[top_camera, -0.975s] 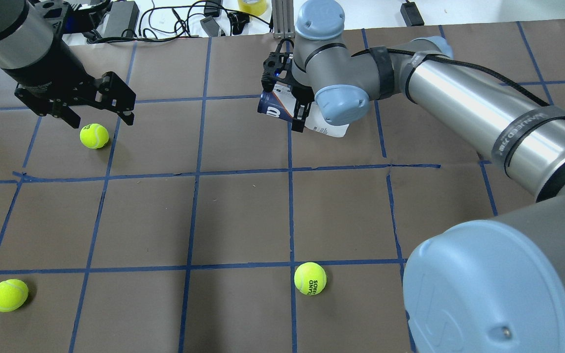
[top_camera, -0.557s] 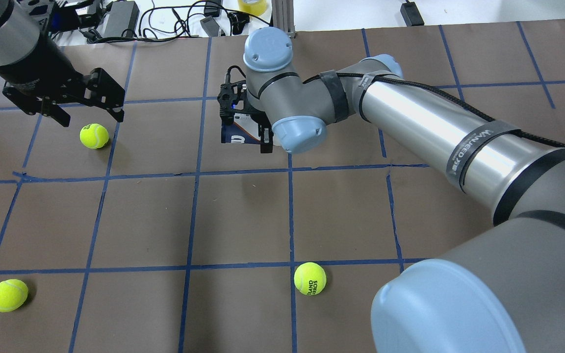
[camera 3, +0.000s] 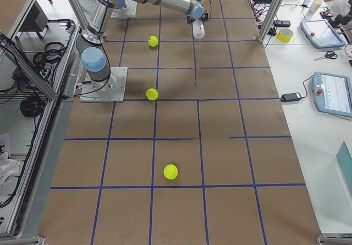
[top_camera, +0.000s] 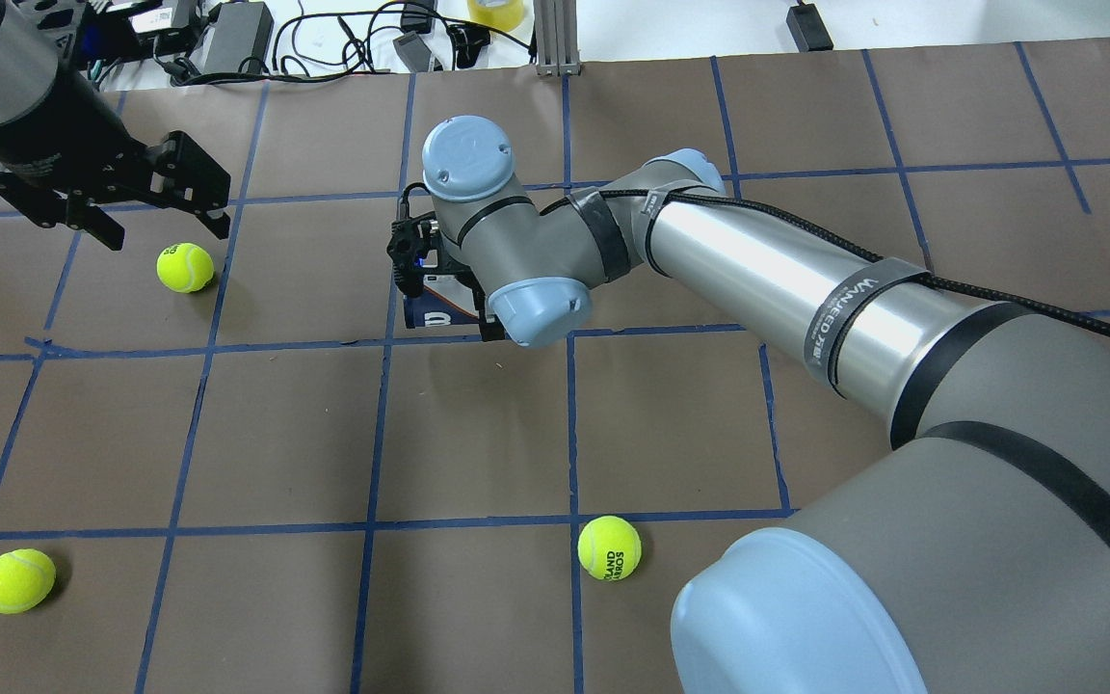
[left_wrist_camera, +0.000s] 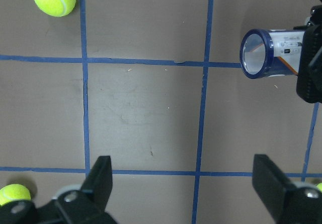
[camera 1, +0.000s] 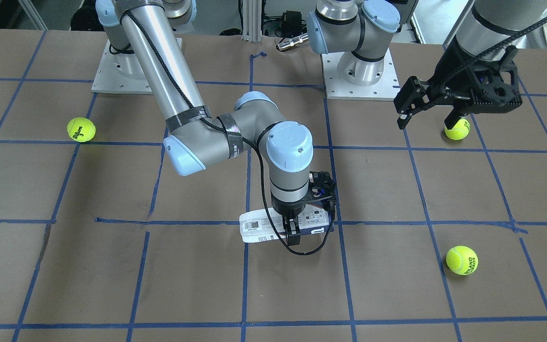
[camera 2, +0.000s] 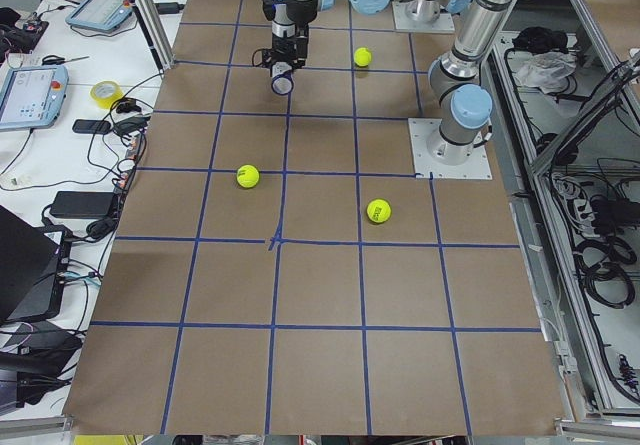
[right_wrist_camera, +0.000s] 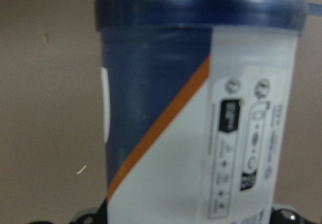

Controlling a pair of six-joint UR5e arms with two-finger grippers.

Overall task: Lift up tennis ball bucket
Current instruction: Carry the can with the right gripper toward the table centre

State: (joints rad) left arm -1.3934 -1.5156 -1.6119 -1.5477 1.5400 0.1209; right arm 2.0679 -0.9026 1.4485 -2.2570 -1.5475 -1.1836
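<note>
The tennis ball bucket [camera 1: 260, 230] is a slim white can with a barcode and a navy end [top_camera: 423, 314]. It lies horizontal in my right gripper [camera 1: 297, 224], which is shut on its middle. It is low over the brown table; I cannot tell whether it touches. The right wrist view shows the bucket [right_wrist_camera: 201, 123] close up, filling the frame. The left wrist view shows its open navy rim [left_wrist_camera: 257, 54]. My left gripper [top_camera: 168, 231] is open and empty, hovering just beyond a yellow-green tennis ball [top_camera: 185, 267]; it also shows in the front view [camera 1: 424, 124].
Two more tennis balls lie near the robot's side: one at the left [top_camera: 16, 580], one in the middle [top_camera: 609, 547]. Cables and power bricks [top_camera: 227, 39] lie beyond the table's far edge. The right arm's links [top_camera: 786, 289] stretch across the right half of the table.
My right gripper has carried the bucket leftward and toward the robot in the overhead view. My left gripper has drifted slightly left and away, still open.
</note>
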